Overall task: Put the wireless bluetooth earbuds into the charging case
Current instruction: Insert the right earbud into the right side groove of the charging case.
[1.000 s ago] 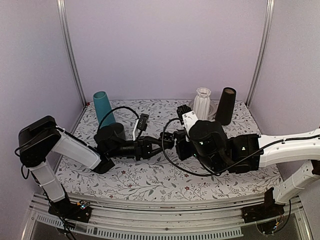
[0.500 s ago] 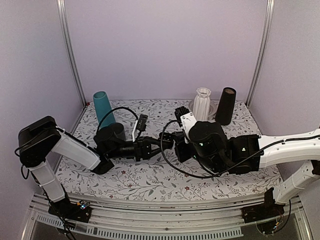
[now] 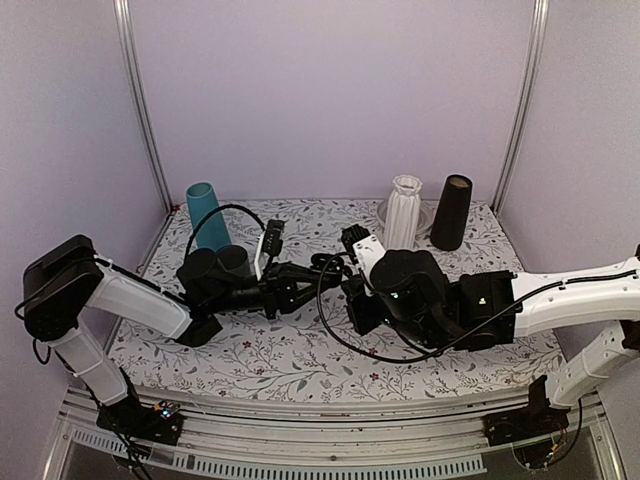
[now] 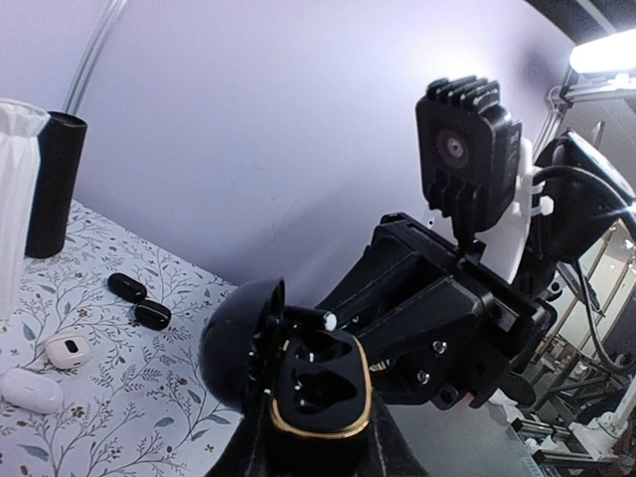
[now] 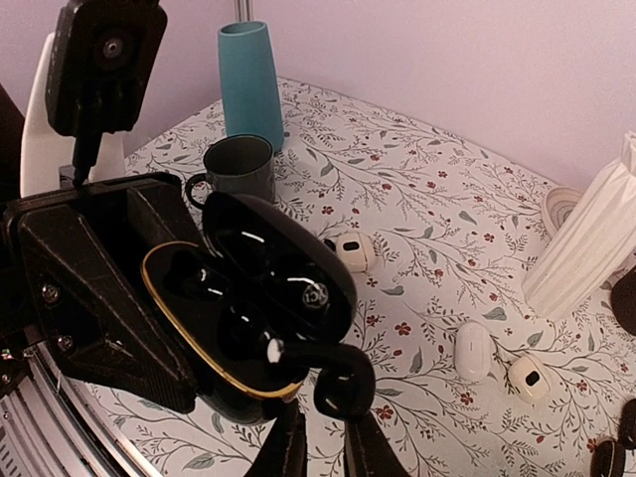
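Above the desk, just beside the one grey mug, my left jaws clamp the one charging case, lid open. My right jaws pinch one black earbud, its white tip over the case's wells.

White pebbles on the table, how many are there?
3. One pebble lies near the mug; another pebble and a third pebble lie side by side near the white vase. The case could hide more.

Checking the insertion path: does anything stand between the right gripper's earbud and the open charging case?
Nothing visible does. The earbud in the right gripper sits at the rim of the charging case, lid open, held by the left gripper.
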Controlling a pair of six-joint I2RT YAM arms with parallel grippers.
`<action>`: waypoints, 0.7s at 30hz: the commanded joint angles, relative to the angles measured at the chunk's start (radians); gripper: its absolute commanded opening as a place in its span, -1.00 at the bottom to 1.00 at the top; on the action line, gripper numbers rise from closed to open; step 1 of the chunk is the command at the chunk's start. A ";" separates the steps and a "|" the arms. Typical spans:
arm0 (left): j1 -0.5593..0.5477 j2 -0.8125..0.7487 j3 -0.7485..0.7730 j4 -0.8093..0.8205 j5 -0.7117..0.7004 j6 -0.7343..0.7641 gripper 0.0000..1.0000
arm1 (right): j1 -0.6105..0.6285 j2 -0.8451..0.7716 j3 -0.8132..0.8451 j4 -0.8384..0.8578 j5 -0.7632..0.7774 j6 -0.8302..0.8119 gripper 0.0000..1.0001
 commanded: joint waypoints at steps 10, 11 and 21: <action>0.002 -0.017 -0.014 -0.025 -0.027 0.059 -1.00 | -0.018 -0.036 0.022 -0.005 -0.069 0.029 -0.67; 0.002 -0.019 -0.015 -0.032 -0.028 0.063 -1.00 | -0.023 -0.043 0.014 0.000 -0.076 0.035 -0.67; 0.001 -0.001 -0.012 -0.034 -0.020 0.057 -1.00 | -0.050 -0.071 0.001 0.027 -0.097 0.033 -0.66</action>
